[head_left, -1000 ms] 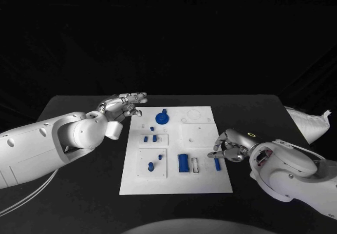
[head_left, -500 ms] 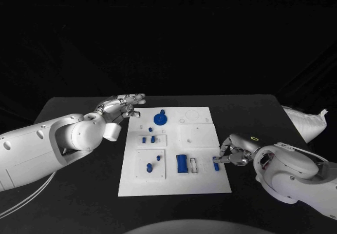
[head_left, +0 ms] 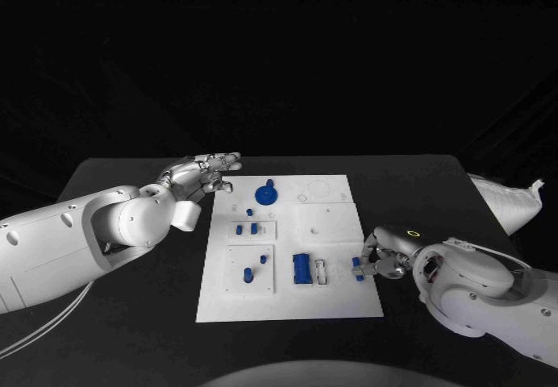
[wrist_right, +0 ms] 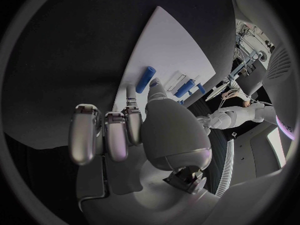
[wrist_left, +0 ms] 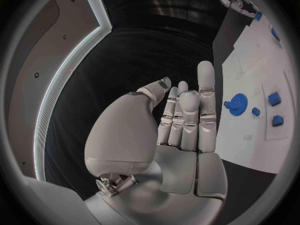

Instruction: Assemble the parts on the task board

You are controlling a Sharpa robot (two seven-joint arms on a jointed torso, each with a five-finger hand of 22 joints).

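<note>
Right hand (head_left: 381,260) hovers at the board's (head_left: 337,302) right edge, fingers curled near a small blue peg (head_left: 358,269) lying flat, nothing held. Left hand (head_left: 200,174) waits empty, fingers together. A clean pinch probably needs fingertips straddling the peg.

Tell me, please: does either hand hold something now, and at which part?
Left hand holds nothing, fingers straight. Right hand reaches its fingertips to the small blue cylinder on the task board; a hold cannot be told.

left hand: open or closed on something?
Open. In the left wrist view the left hand has its fingers extended, nothing in the palm. In the head view it hovers beside the task board, off its far left corner.
</note>
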